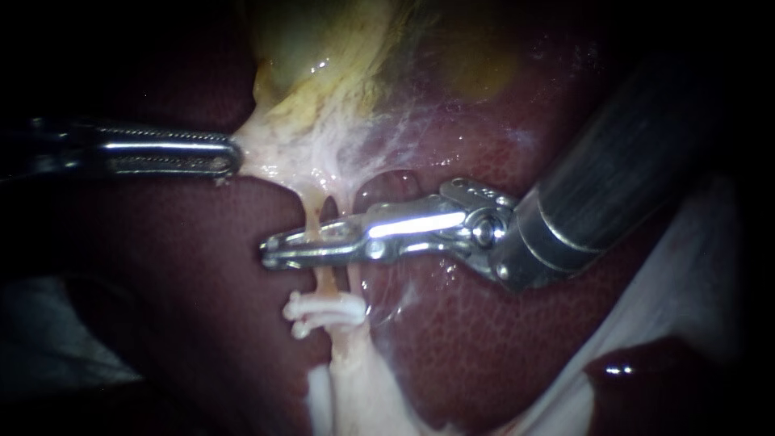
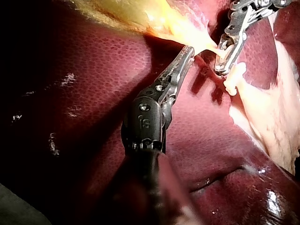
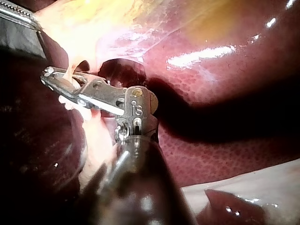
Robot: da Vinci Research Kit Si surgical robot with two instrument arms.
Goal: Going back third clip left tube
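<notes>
Two instruments, left to right. First, left instrument (image 1: pixel 230 155): jaws clamped on pale tissue (image 1: pixel 274 137) under the gallbladder (image 1: pixel 299 48), taut. Next, left tube (image 1: pixel 310 211): thin, soft, wet, probably easy to tear; threaded between the jaws of the right instrument (image 1: pixel 270 250). Then white clips (image 1: pixel 327 308): across the tube, just beside those jaws, away from the gallbladder. Last, right instrument: jaws narrowly parted astride the tube, holding a white clip. Safest hold: pale tissue, not the tube.

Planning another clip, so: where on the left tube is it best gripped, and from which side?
Probably the bare stretch of the left tube above the white clips, crosswise from the right: it runs upright there, stretched by the left instrument shut on whitish tissue.
</notes>
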